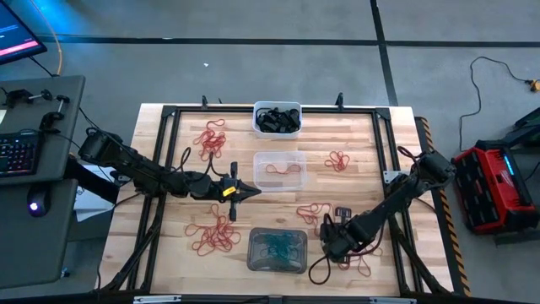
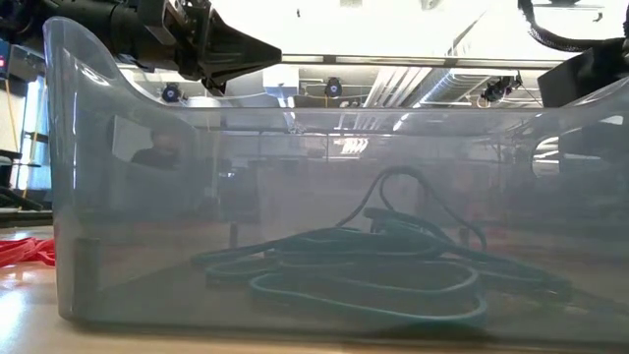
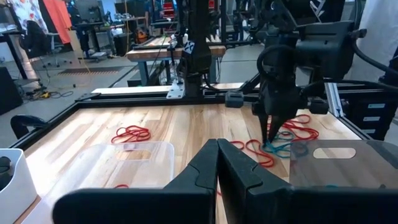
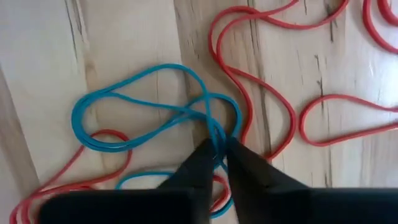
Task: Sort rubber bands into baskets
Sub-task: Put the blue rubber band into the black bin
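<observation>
Three baskets stand in a row down the table's middle. The white one (image 1: 277,118) holds black rubber bands, the clear one (image 1: 279,169) a red band, and the grey one (image 1: 277,250) teal bands (image 2: 364,265). My right gripper (image 4: 217,144) points down just right of the grey basket, shut on a teal band (image 4: 143,118) that lies among red bands (image 4: 273,106) on the wood. It also shows in the left wrist view as the right gripper (image 3: 272,134). My left gripper (image 1: 245,192) hovers shut left of the clear basket, holding nothing. My right gripper pinches the teal band's bunched strands (image 4: 214,127) between its two fingertips, where the loops cross. The fingers come from above, pointing down. The band lies slack on the table, its loops spread toward one side and tangled with a red band.
Red rubber band heaps (image 1: 314,211) lie at the far left (image 1: 211,137), far right (image 1: 339,160), near left (image 1: 215,236) and beside my right gripper. A black frame (image 1: 164,114) borders the table. Bare wood shows between the heaps.
</observation>
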`<state>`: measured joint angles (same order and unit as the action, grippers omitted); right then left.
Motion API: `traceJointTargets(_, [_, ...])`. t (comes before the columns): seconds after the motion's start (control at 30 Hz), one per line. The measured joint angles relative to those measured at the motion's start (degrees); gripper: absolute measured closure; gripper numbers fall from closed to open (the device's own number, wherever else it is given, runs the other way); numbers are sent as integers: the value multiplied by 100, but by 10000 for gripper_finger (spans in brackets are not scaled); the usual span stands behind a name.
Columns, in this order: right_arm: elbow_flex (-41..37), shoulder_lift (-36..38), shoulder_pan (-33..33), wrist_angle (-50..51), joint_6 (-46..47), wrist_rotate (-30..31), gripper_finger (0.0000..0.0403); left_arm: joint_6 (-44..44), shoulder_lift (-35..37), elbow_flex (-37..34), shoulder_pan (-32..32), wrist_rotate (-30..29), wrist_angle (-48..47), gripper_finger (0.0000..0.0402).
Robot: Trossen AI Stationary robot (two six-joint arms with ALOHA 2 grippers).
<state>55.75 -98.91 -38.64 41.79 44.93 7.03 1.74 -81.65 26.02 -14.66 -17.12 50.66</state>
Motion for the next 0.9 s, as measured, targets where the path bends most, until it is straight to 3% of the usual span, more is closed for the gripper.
traceJointTargets(0.07, [76, 0, 0, 3, -50, 2, 396, 0, 0, 0, 0, -2, -5, 401])
traceJointTargets(0.43, [1089, 0, -78, 779, -44, 88, 399, -2, 0, 0, 0, -2, -5, 401])
traceJointTargets(0.9, [2537, 0, -431, 2178, 157, 925, 402, -2, 0, 0, 0, -2, -5, 401])
